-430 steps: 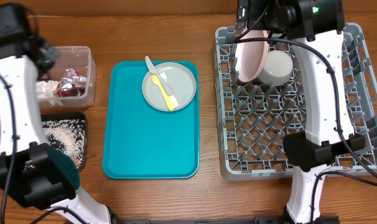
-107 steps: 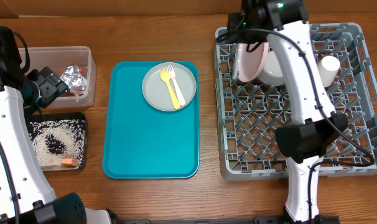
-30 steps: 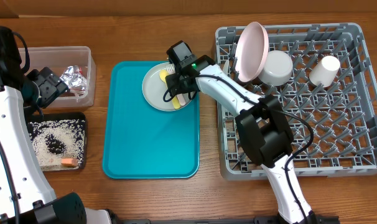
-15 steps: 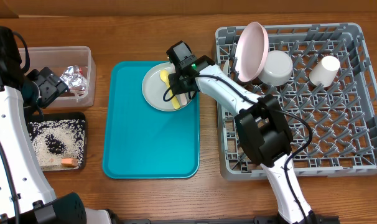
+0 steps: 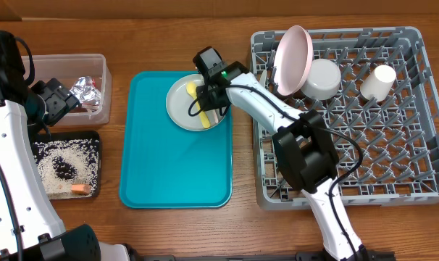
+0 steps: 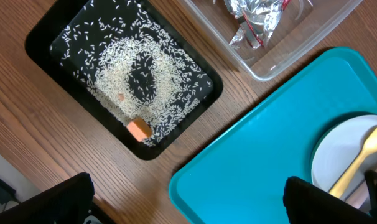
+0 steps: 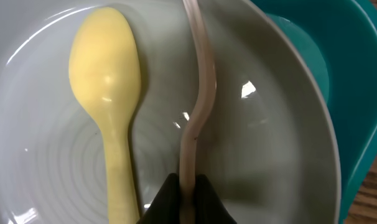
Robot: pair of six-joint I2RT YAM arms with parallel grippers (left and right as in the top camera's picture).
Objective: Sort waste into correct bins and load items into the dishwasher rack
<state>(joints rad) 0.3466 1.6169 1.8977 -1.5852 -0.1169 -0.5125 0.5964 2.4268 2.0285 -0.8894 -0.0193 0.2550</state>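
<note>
My right gripper (image 7: pixel 187 186) is shut on the handle of the pale cutlery (image 7: pixel 201 93), which lies on the pale grey-green plate (image 7: pixel 269 143) beside a yellow plastic utensil (image 7: pixel 107 93). From overhead, that gripper (image 5: pixel 212 109) is over the plate (image 5: pixel 180 109) at the top of the teal tray (image 5: pixel 169 167). My left gripper (image 6: pixel 188 205) hangs open and empty well to the left of the teal tray. The clear tub (image 5: pixel 96 69) holds the foil ball (image 5: pixel 83 90). The black tray (image 5: pixel 93 141) holds rice (image 5: pixel 53 156) and the orange cube (image 5: pixel 79 189).
The grey dishwasher rack (image 5: pixel 364 145) fills the right side. A pinkish plate (image 5: pixel 292 51) stands on edge in it, next to a white bowl (image 5: pixel 322 78) and a white cup (image 5: pixel 382 78). My right arm stretches from the rack's front across to the tray.
My right gripper's fingers have closed on the pale cutlery handle on the plate. My left arm has moved up and sideways.
</note>
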